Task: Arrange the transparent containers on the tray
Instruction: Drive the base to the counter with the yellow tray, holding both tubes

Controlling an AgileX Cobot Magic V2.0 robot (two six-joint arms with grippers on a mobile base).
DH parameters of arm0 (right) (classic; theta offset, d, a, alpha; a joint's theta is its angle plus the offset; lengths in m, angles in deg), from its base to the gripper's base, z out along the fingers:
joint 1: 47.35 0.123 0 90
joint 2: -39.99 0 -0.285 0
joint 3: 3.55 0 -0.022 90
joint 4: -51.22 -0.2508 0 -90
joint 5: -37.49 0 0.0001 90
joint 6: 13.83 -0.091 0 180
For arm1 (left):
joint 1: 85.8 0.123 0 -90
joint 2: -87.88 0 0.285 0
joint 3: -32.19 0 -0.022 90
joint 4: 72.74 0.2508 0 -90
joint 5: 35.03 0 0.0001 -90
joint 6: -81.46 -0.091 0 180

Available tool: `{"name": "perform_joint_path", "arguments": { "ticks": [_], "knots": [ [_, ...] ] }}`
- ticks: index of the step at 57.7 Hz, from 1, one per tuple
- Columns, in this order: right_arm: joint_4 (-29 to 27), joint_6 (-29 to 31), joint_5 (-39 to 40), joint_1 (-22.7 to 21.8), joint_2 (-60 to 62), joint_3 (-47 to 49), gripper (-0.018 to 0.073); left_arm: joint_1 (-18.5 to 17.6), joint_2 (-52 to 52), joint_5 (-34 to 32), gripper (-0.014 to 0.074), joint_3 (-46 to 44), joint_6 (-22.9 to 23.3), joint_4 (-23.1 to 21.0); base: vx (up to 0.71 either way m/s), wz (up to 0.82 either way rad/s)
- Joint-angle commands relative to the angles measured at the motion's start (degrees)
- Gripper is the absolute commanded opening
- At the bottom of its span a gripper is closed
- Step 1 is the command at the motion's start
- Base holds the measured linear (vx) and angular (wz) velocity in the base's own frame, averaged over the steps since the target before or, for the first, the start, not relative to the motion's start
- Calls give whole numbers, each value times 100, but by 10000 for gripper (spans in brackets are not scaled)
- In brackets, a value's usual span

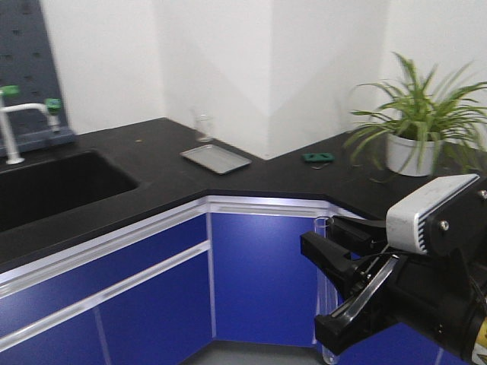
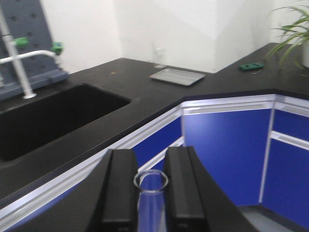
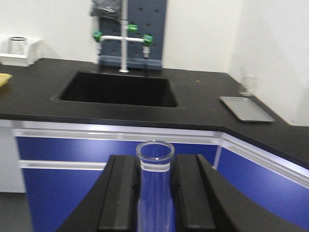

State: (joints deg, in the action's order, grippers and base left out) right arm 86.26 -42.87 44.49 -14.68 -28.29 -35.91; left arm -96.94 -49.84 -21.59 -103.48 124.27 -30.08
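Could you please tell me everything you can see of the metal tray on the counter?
The tray is shallow, rectangular and silver-grey, apparently metal, with rounded corners and a low raised rim. It lies flat and empty on the black countertop near the wall corner, angled to the counter edge. A clear glass beaker stands close behind it; whether they touch is unclear.

The left gripper (image 2: 150,162) holds its two black jaws side by side, pressed against a clear test tube (image 2: 147,208) on either side; the round rim sits just short of their tips. The right gripper (image 3: 154,162) is clamped the same way on a second test tube (image 3: 154,193), with the rim level with the jaw tips. In the front view the right arm (image 1: 449,304) sits low at the right, a pale camera housing (image 1: 430,213) on its wrist; the jaws reach leftward, the tube near upright.
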Motion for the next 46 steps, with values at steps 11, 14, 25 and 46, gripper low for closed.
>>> {"name": "perform_joint_path", "arguments": {
  "ticks": [11, 14, 25, 46],
  "knots": [
    [-15, 10, 395, -5, 116, 173, -11, -32, 3, -348, -3, -143, 52, 31, -26, 50],
    [-15, 10, 395, -5, 116, 173, -11, -32, 3, -348, -3, -143, 52, 31, -24, 48],
    [-15, 10, 385, -5, 116, 173, -11, -32, 3, -348, -3, -143, 52, 31, -22, 42],
    [-15, 10, 390, -5, 116, 173, -11, -32, 3, -348, -3, -143, 52, 31, -16, 31]
  ]
}}
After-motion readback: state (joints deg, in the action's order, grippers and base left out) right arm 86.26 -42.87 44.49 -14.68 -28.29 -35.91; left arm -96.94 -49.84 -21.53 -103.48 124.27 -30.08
